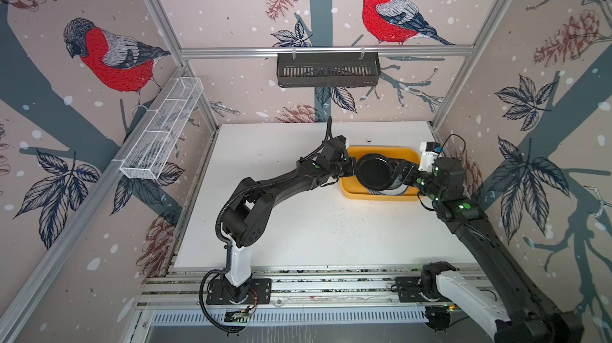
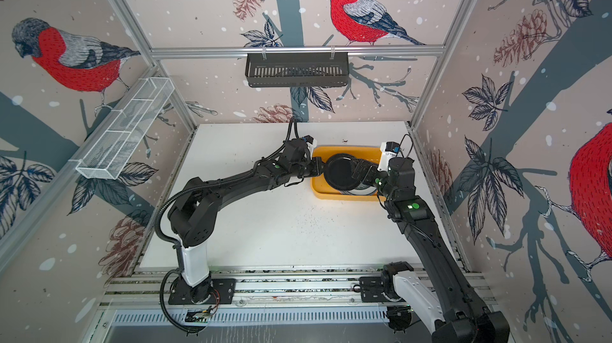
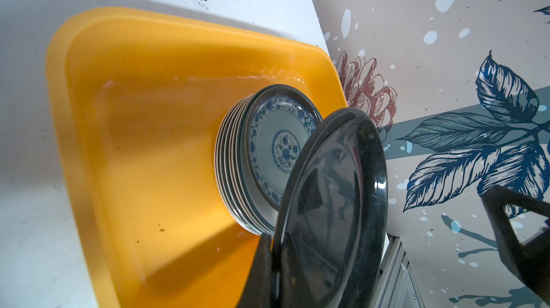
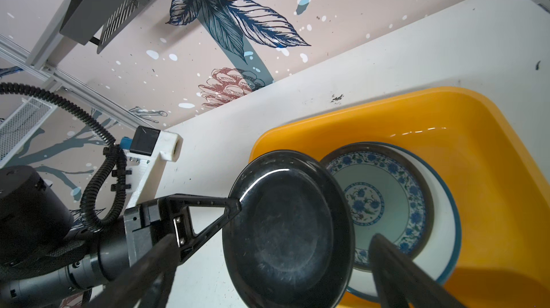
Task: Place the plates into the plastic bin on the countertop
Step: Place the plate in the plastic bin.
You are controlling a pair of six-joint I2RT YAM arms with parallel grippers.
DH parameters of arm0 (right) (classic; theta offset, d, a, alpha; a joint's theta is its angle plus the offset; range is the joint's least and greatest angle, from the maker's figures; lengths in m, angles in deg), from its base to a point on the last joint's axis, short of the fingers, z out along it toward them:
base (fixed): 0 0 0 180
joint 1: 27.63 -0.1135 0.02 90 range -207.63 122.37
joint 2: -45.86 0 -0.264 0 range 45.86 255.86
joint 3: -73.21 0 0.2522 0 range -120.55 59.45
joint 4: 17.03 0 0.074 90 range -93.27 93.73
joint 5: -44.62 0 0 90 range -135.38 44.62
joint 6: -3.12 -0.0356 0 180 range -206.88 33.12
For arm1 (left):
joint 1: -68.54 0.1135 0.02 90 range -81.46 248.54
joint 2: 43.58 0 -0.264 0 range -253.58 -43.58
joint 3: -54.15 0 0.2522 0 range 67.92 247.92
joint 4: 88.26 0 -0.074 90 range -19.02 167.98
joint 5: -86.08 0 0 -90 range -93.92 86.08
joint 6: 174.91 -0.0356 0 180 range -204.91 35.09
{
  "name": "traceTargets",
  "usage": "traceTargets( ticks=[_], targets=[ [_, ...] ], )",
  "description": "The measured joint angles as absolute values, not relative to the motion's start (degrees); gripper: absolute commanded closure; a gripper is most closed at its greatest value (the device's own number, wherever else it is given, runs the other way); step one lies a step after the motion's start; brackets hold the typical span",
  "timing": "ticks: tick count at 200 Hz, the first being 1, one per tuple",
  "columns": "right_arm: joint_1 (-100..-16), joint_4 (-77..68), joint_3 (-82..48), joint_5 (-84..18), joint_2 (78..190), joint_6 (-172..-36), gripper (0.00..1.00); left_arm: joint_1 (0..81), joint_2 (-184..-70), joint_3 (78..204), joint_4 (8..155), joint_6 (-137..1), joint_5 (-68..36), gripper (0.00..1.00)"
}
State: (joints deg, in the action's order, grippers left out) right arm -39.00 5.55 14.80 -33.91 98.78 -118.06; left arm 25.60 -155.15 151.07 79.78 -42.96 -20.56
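Now a black plate (image 1: 376,172) hangs over the yellow bin (image 1: 381,152), right of centre in both top views.
Left end effector (image 1: 355,168) is clamped on its rim; right end effector (image 1: 395,172) stands wide open, fingers either side of it. A stack of plates (image 3: 232,157), blue-patterned on top, lies in the bin on the worktop (image 1: 298,225).
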Motion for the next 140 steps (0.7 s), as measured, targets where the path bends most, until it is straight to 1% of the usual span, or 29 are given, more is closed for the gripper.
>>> traceTargets(
  ticks=[39,140],
  targets=[
    [-41.5,3.8,13.6,-36.9,101.9,-116.9,0.00,25.8,-160.0,157.1,77.5,-43.4,-21.8,1.00],
    [-41.6,2.7,13.6,-39.8,103.3,-115.0,0.00,25.9,-170.8,170.9,72.7,-43.8,-25.3,1.00]
  ],
)
